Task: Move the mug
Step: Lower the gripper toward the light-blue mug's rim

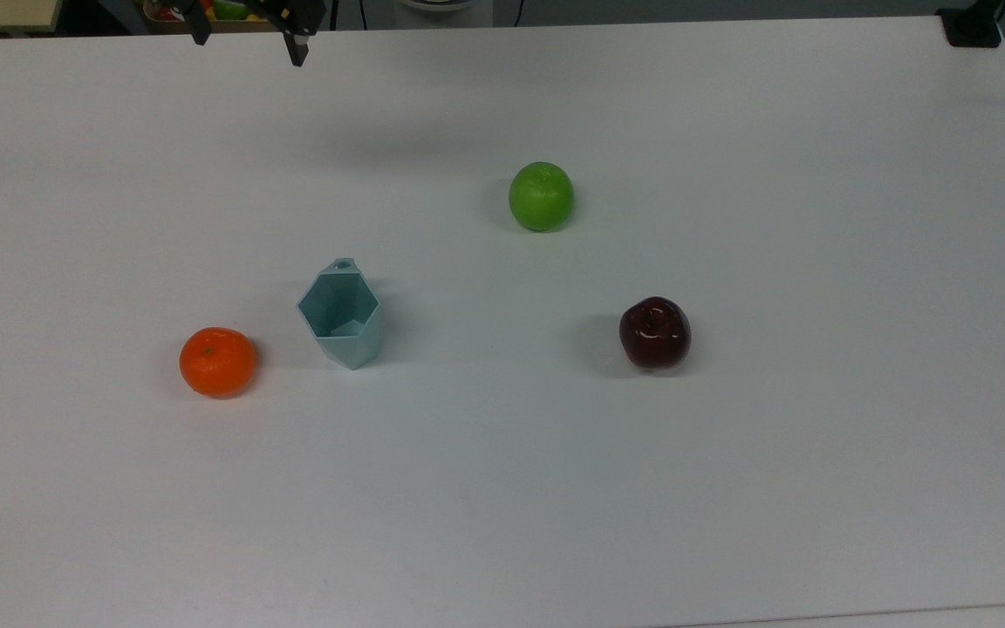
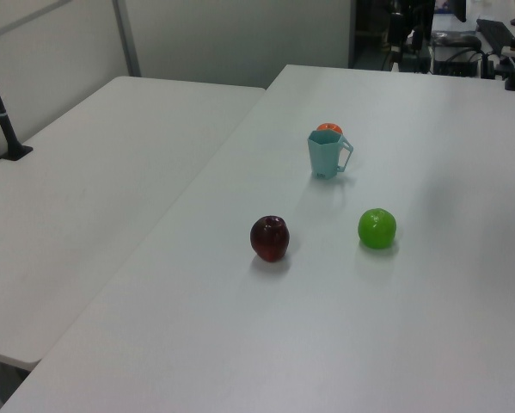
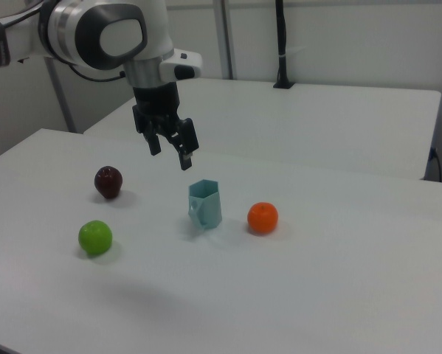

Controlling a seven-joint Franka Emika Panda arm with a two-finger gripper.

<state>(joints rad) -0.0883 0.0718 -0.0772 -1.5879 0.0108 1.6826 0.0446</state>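
Observation:
The pale teal faceted mug [image 1: 341, 316] [image 2: 327, 154] [image 3: 206, 203] stands upright on the white table [image 1: 729, 480], its small handle toward the top view's top. My gripper [image 1: 248, 37] [image 3: 170, 155] hangs open and holding nothing, high above the table. In the right view it hovers above and to the left of the mug, well apart from it; in the top view its fingers [image 1: 297, 45] poke in at the upper left edge.
An orange [image 1: 218, 361] [image 3: 263, 217] lies close to the mug on the top view's left. A green apple [image 1: 541, 195] [image 2: 377, 229] [image 3: 95, 237] and a dark red apple [image 1: 655, 332] [image 2: 270, 237] [image 3: 108, 181] lie further right. A second white table [image 2: 85, 198] adjoins.

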